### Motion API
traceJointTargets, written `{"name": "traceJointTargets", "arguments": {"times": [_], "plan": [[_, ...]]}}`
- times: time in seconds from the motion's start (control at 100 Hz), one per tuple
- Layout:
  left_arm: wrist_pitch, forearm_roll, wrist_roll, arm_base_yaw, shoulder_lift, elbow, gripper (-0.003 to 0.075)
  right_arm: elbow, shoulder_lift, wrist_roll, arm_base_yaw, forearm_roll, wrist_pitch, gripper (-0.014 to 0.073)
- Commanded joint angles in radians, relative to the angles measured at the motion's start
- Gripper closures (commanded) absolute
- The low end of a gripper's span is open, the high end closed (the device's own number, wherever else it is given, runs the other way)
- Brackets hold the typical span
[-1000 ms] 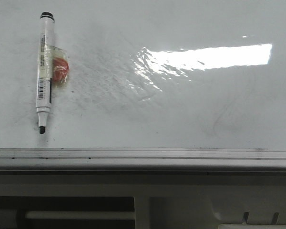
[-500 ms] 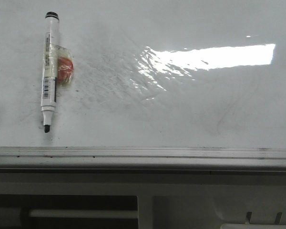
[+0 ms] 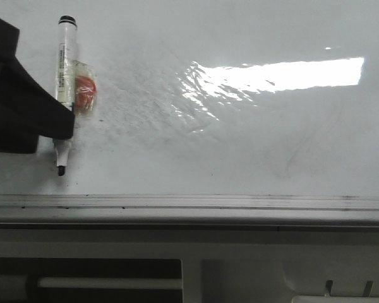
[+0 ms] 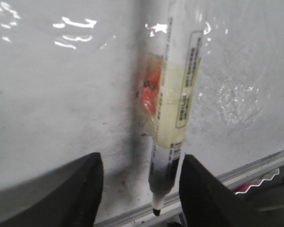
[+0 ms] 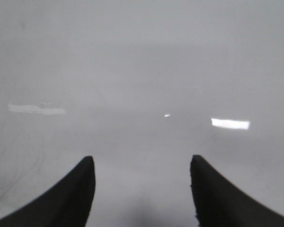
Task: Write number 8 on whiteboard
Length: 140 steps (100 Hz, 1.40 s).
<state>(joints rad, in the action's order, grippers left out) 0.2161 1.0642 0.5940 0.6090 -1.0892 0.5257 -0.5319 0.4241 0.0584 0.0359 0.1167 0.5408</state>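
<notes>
Your left gripper (image 4: 139, 189) stood with its jaws spread wide, one dark finger on each side of the marker (image 3: 66, 76) and neither pad touching the barrel. In the front view that gripper (image 3: 25, 101) came in from the left edge as a dark mass, its corner covering the marker's lower barrel just above the nib. The marker lay flat on the whiteboard (image 3: 240, 139), uncapped, black tip pointing toward the silver-grey edge rail (image 3: 189, 208) and its black end cap pointing away from it. A strip of clear yellowish tape (image 4: 173, 94) wrapped its middle and held a small orange-red piece (image 3: 84, 88) against the side of the barrel. You could see the same tape and orange piece (image 4: 153, 90) up close in the left wrist view, with the nib close to the rail. Your right gripper (image 5: 142, 189) hung over a bare stretch of board, its two fingers well apart and holding nothing. No black figure of the number 8 showed on the whiteboard; only grey smudges (image 3: 139, 95), fine scratches and a bright bar of glare (image 3: 278, 76) marked its surface. Below the rail sat beige furniture with slots (image 3: 196, 271).
</notes>
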Motion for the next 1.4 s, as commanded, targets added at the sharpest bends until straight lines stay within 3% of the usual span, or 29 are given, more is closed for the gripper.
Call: {"name": "traceJointTargets", "arguments": {"times": [0.0,0.09,0.22,0.43,0.55,0.65,0.73,0.88,1.1,1.26,1.39], "plan": [[-0.053,0.023,0.000,0.024,-0.018,0.033,0.0370,-0.035,0.014,0.011,0.001,-0.007,-0.079,0.0209],[-0.053,0.025,0.000,0.026,-0.032,0.033,0.0446,-0.035,0.014,0.011,0.006,-0.005,-0.081,0.0209],[-0.017,0.014,0.027,0.029,-0.023,0.050,0.0745,-0.036,0.014,0.015,0.035,-0.003,-0.088,0.0209],[0.159,-0.004,0.294,0.071,-0.004,0.135,0.0741,-0.038,0.017,0.085,0.147,0.059,-0.090,0.0209],[0.286,-0.035,0.494,0.115,-0.004,0.172,0.0741,-0.038,0.043,0.330,0.258,0.273,-0.079,0.0209],[0.300,-0.090,0.613,0.166,-0.004,0.172,0.0741,-0.038,0.082,0.557,0.374,0.439,-0.064,0.0209],[0.296,-0.159,0.677,0.211,-0.006,0.172,0.0741,-0.038,0.128,0.641,0.469,0.498,-0.064,0.0209],[0.288,-0.196,0.754,0.268,-0.010,0.172,0.0741,-0.040,0.233,0.652,0.628,0.502,-0.124,0.0209],[0.256,-0.196,0.753,0.279,-0.010,0.172,0.0741,-0.040,0.372,0.652,0.834,0.500,-0.258,0.0209],[0.262,-0.196,0.753,0.279,-0.010,0.172,0.0741,-0.042,0.435,0.652,0.905,0.500,-0.432,0.0209],[0.262,-0.196,0.753,0.279,-0.010,0.172,0.0741,-0.083,0.476,0.652,0.920,0.500,-0.424,0.0209]]}}
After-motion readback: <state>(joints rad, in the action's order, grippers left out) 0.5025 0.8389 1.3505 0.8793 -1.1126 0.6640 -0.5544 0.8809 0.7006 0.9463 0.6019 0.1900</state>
